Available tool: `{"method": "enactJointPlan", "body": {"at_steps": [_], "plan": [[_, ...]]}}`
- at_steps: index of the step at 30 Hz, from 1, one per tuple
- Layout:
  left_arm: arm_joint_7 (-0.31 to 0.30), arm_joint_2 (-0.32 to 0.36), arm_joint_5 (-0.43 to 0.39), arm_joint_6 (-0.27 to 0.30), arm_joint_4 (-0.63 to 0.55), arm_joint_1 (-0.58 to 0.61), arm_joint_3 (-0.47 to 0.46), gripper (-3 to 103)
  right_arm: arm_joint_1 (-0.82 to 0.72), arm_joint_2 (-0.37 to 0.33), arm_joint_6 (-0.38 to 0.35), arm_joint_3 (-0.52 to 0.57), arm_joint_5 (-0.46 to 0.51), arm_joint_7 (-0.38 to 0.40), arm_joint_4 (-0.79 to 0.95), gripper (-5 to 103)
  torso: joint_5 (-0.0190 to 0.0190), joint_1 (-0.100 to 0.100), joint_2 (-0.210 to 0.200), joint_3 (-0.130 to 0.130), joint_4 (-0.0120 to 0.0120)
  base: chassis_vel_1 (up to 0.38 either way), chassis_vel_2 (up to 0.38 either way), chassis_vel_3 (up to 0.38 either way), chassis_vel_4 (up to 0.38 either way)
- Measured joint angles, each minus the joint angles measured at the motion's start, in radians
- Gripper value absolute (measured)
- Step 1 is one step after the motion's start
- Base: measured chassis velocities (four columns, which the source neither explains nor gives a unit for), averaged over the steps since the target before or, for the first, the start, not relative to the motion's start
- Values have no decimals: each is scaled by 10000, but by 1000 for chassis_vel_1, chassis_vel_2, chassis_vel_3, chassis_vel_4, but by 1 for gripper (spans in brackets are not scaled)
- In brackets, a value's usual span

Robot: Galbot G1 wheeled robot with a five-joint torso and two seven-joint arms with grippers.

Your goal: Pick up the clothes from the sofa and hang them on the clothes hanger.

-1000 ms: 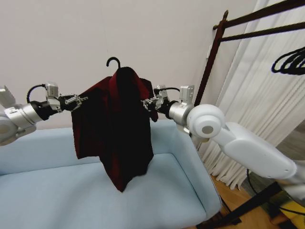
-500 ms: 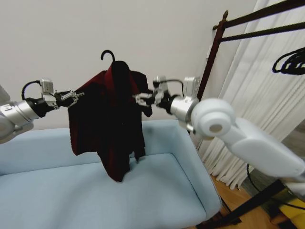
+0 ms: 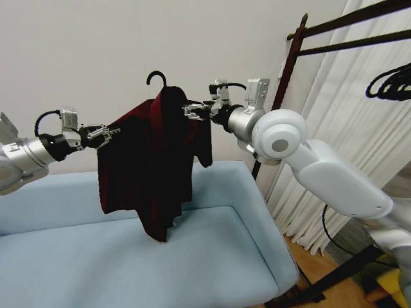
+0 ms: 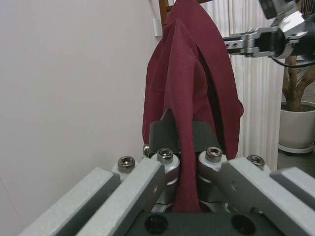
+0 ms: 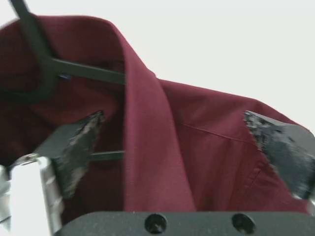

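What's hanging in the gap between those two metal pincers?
A dark red shirt on a black hanger stretches between the left pincer and the right pincer, seen in the head view.

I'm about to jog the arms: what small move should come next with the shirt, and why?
Probably hold the left arm still and close the right gripper on the shirt's shoulder. The shirt sits on its hanger, clear of the sofa; the left gripper pinches it, the right gripper is open at its shoulder.
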Motion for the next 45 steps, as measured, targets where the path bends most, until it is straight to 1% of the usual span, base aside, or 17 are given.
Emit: {"method": "enactJointPlan", "body": {"at_steps": [2,3,4,5,9,10,11,12,15,18,20,21,23,24,32,40,45], "plan": [[2,15,-3,13,-9,0,0,2,-32,0,0,-2,-27,11,-21,79,0,0,0,0,0,0,0,0,0],[2,16,-3,19,-12,0,0,2,-44,-9,0,-4,-29,10,-10,79,0,0,0,0,0,0,0,0,0],[-1,16,-3,27,-25,0,0,2,-53,-12,3,-14,-36,4,9,74,0,0,0,0,-1,0,0,0,0],[-1,16,-3,27,-25,0,0,2,-53,-12,3,-14,-36,4,9,74,0,0,0,0,-1,0,0,0,0],[-34,13,-6,41,-80,1,0,2,-64,24,42,-46,-64,-11,60,52,0,0,0,0,0,0,0,0,0],[-34,13,-6,41,-80,1,0,2,-64,24,42,-46,-64,-11,60,52,0,0,0,0,0,0,0,0,0],[-46,14,-6,45,-82,1,1,2,-65,49,52,-64,-65,-12,79,47,0,0,0,0,-1,0,0,0,0],[-48,14,-6,49,-83,2,3,2,-66,77,60,-80,-69,-12,88,47,0,0,0,0,0,0,0,0,0],[-49,15,-6,62,-100,32,7,2,-65,173,89,-109,-105,-9,107,30,-1,0,0,-1,0,0,0,0,0],[-32,19,14,65,-99,62,11,2,-39,211,109,-110,-133,-3,104,25,-1,0,0,0,1,0,0,0,0],[-22,19,52,67,-96,91,22,2,22,215,118,-101,-181,-3,92,14,-1,0,0,-1,0,0,0,0,0],[-22,19,52,67,-96,91,22,2,22,215,118,-101,-181,-3,92,14,-1,0,0,-1,0,0,0,0,0],[6,7,101,68,-97,115,46,2,78,200,121,-84,-223,-11,87,4,-1,0,0,-1,0,0,0,0,0],[12,-6,117,68,-104,118,63,2,95,198,122,-81,-239,-13,85,2,-1,0,0,-1,-1,0,0,0,0],[76,-19,169,77,-134,122,113,2,221,288,128,-75,-358,-16,2,0,0,0,0,0,-1,0,0,0,0],[180,-62,312,81,-166,213,138,2,913,765,131,-31,-176,62,52,0,-4,0,1,-1,1,0,0,0,0],[173,-74,305,82,-208,208,141,2,808,755,61,-250,-128,75,322,0,-3,-1,0,-2,0,0,0,0,0]]}}
